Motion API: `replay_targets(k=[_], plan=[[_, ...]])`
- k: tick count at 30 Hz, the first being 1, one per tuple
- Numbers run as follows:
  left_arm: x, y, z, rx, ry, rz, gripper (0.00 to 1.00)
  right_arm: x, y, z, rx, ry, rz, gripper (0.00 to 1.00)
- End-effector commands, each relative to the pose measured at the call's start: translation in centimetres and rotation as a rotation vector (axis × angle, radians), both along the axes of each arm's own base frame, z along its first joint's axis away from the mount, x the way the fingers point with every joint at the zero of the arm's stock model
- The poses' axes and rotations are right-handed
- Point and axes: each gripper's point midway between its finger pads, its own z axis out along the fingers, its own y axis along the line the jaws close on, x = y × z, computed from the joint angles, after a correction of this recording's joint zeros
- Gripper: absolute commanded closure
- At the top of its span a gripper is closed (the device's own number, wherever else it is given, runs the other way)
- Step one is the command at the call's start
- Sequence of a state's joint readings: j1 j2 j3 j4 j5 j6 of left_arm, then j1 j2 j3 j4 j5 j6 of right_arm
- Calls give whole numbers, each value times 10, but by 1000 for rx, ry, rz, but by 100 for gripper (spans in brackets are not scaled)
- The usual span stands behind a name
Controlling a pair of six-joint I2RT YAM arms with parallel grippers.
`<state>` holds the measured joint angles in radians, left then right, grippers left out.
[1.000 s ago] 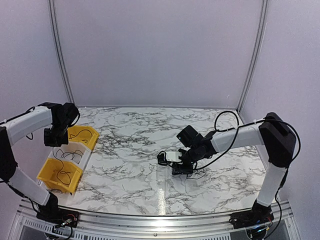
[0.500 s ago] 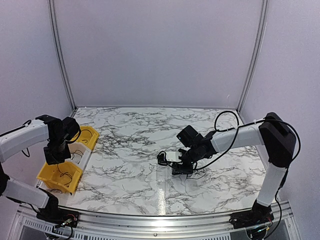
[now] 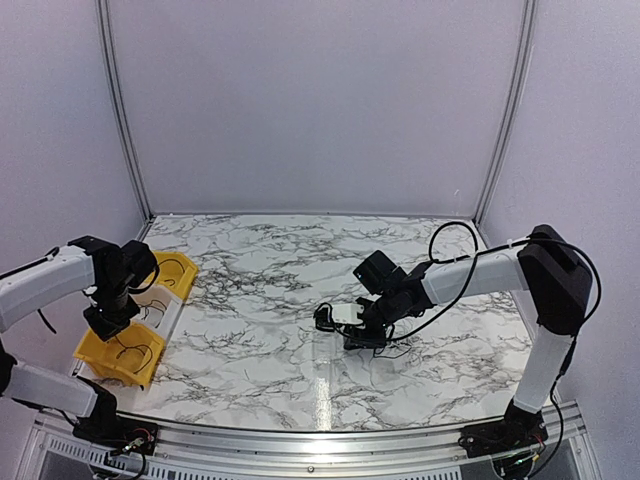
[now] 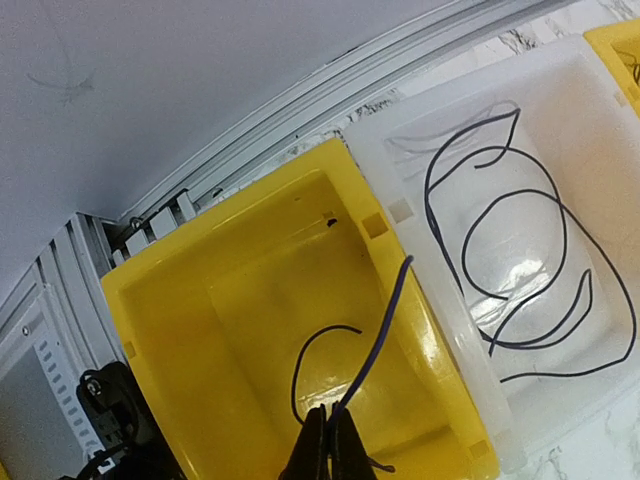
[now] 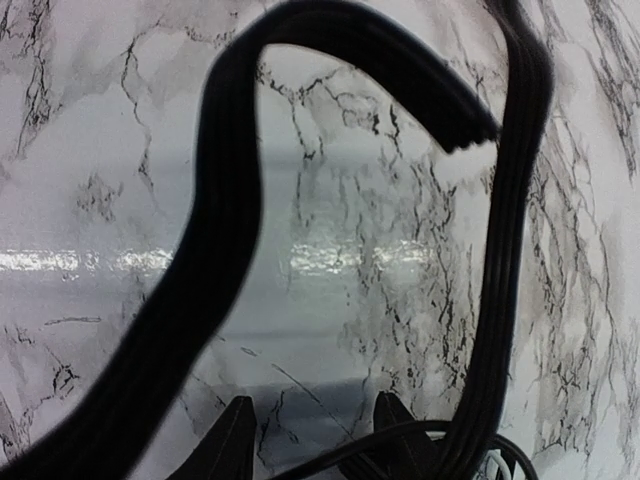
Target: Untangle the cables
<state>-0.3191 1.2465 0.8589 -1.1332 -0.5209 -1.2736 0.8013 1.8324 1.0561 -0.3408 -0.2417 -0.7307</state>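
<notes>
The left arm (image 3: 45, 280) folds inward, wrist pointing down, the left tool (image 4: 332, 440) pinched shut on a thin cable (image 4: 385, 330), while the right arm (image 3: 470, 272) stretches low leftward, the right tool (image 5: 315, 435) half spread.

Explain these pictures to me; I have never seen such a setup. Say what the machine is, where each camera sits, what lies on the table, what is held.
The machine is two robot arms, left arm and right arm, bolted at the near edge of a marble table. The wide picture looks down from above and behind them; the other two come from cameras on the wrists. At the left stand three bins: a near yellow bin, a clear bin holding a loose cable, and a far yellow bin. The left gripper is shut on a thin dark cable above the near yellow bin. The right gripper, jaws apart, is down at a clump of cables mid-table.
</notes>
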Motion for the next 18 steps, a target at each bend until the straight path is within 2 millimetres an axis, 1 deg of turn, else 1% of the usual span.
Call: replay_targets(k=[1, 4, 5, 6, 7, 9, 13, 18], plan=[[-9, 8, 2, -18, -88, 139, 100, -32, -22, -29, -124, 102, 32, 58], [-14, 10, -6, -51, -129, 181, 100, -32, -23, -30, -124, 102, 33, 58], [-17, 13, -7, -45, -141, 193, 98, -32, -23, -29, -124, 101, 34, 58], [-18, 16, -7, -33, -152, 202, 94, -32, -23, -28, -123, 101, 32, 58], [-19, 20, -6, -19, -164, 204, 88, -32, -23, -28, -123, 101, 33, 58], [-16, 24, -6, 1, -174, 188, 71, -32, -23, -27, -121, 98, 32, 58], [-8, 33, 6, 64, -188, 154, 56, -31, -23, -26, -120, 94, 30, 58], [7, 34, 26, 90, -214, 96, 43, -31, -23, -26, -122, 93, 31, 58]])
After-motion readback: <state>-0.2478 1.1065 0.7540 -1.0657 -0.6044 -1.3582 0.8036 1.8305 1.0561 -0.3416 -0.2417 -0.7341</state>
